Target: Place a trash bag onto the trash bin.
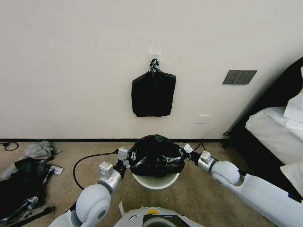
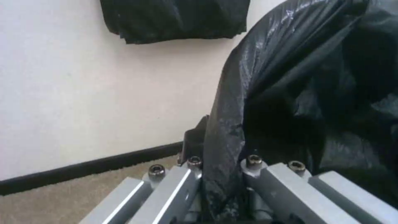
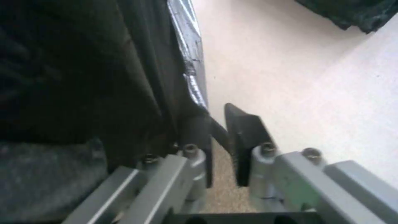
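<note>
While the trash bag (image 1: 157, 156) billows over the trash bin (image 1: 155, 181) on the floor, the left hand (image 1: 130, 156) pinches its left hem and the right hand (image 3: 219, 146), beside its right edge, stands slightly spread, so seating looks underway and next needs the film drawn below the rim.

no writing, label, brand mark, number or sign can be read anywhere in these pictures.
</note>
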{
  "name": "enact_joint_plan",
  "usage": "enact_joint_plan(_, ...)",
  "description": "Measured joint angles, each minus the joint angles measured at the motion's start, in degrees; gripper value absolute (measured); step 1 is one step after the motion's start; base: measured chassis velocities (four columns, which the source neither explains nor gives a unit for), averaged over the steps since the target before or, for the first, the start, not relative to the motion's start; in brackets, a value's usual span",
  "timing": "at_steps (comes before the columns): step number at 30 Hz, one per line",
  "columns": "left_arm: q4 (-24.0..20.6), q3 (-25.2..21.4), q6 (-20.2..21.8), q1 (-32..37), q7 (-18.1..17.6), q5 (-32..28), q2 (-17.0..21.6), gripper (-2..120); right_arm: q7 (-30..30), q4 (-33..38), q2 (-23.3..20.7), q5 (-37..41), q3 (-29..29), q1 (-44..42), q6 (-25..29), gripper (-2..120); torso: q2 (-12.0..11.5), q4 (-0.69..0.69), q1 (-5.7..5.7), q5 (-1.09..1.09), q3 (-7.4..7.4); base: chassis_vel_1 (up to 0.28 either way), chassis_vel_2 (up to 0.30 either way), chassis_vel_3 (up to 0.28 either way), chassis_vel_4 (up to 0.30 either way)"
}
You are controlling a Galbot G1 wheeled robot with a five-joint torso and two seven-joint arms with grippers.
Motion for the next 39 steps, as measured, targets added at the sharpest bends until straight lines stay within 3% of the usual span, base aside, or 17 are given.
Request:
enact_joint_plan(7, 0.9, -1.7, 1.6, -0.8, -2.2, -4.1, 0.0, 1, 3.4, 2.2, 0.4, 5.4, 1.9, -0.6, -1.0, 37, 0.0, 0.00, 0.00, 0.00, 0.00, 0.000, 0.000, 0.000, 0.000)
enact_joint_plan(15, 3.1, -4.5, 3.0, -2.2, -4.8, -8.4, 0.3, 1, 6.1, 5.4, 0.0, 12.7, 9.7, -3.2, -3.7, 71, 0.0, 0.00, 0.00, -0.01, 0.00, 0.000, 0.000, 0.000, 0.000)
enact_joint_plan(16, 3.1, -4.5, 3.0, -2.2, -4.8, -8.4, 0.3, 1, 6.1, 5.4, 0.0, 12.7, 9.7, -3.2, -3.7, 71, 0.0, 0.00, 0.00, -0.01, 0.00, 0.000, 0.000, 0.000, 0.000)
enact_joint_plan(23, 4.9, -5.9, 3.0, -3.0, -4.8, -9.7, 1.4, 1, 6.8, 14.5, 1.2, 15.7, 23.2, -14.1, -4.8, 97, 0.0, -0.02, 0.00, -0.01, 0.00, 0.000, 0.000, 0.000, 0.000)
enact_joint_plan(28, 5.2, -6.1, 3.0, -3.1, -3.1, -9.7, 2.1, 1, 7.3, 21.9, 1.3, 18.9, 25.4, -17.2, -8.3, 100, 0.0, 0.00, -0.01, -0.01, 0.00, 0.000, 0.000, 0.000, 0.000)
enact_joint_plan(30, 5.1, -5.7, 2.9, -3.3, -2.0, -9.0, 2.6, 1, 7.4, 26.3, 1.3, 22.5, 24.2, -17.1, -12.3, 100, 0.0, 0.00, -0.01, -0.03, -0.01, 0.000, 0.000, 0.000, 0.000)
enact_joint_plan(39, 2.7, -4.0, 2.4, -2.4, 2.3, -4.9, 4.6, 1, 5.8, 27.4, -0.5, 37.3, 19.5, -11.0, -25.3, 100, 0.0, 0.01, -0.01, 0.00, 0.00, 0.000, 0.000, 0.000, 0.000)
